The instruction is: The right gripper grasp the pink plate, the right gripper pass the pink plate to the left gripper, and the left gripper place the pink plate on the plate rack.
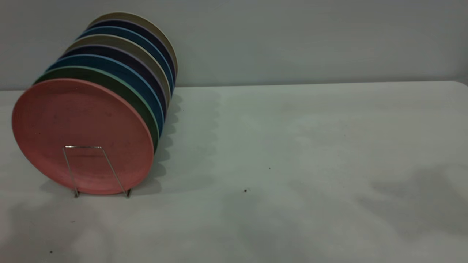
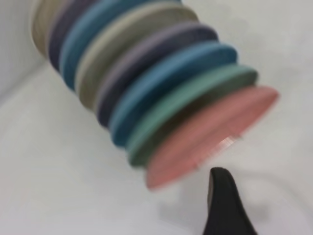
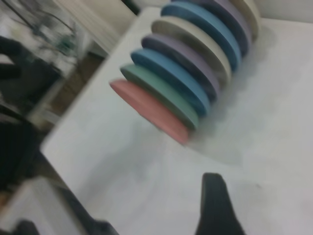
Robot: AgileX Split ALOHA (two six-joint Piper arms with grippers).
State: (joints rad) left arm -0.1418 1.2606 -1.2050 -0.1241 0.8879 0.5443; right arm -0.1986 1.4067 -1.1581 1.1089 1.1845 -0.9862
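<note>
The pink plate (image 1: 82,135) stands upright at the front of a row of plates, held by the plate rack, whose front wire loop (image 1: 83,147) crosses its face. Neither gripper shows in the exterior view. In the left wrist view the pink plate (image 2: 205,134) is close, and a black part of my left gripper (image 2: 222,205) sits just beside its rim, not touching it. In the right wrist view the pink plate (image 3: 146,108) is farther off, and a black part of my right gripper (image 3: 215,205) is over bare table. Neither gripper holds anything.
Behind the pink plate stand a mint-green plate (image 1: 124,87), then blue, dark purple and beige plates (image 1: 146,54). A grey wall runs behind the table. The right wrist view shows the table's edge (image 3: 63,132) with clutter beyond it.
</note>
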